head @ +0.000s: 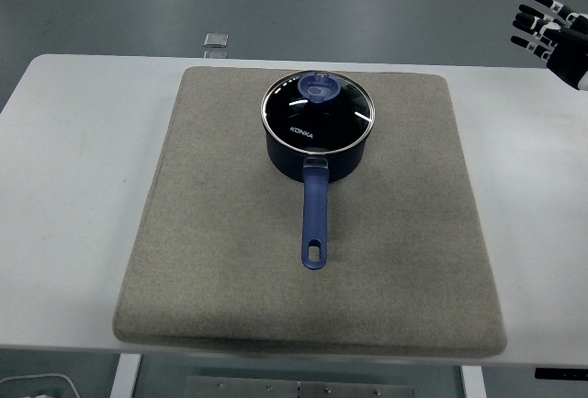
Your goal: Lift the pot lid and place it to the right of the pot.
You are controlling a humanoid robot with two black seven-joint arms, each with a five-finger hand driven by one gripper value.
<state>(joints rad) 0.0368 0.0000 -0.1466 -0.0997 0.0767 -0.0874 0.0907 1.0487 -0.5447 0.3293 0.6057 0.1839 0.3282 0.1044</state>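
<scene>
— What's on the table (73, 187)?
— One square grey felt mat (404, 260). On its far middle stands one round dark pot (312, 161), its long blue handle (315, 223) pointing at the near edge.
— And the lid (318, 114)?
— Glass, blue knob, on the pot.
— Hands?
— One, the right hand (549, 30), upper right, fingers (533, 21) spread, empty.
</scene>
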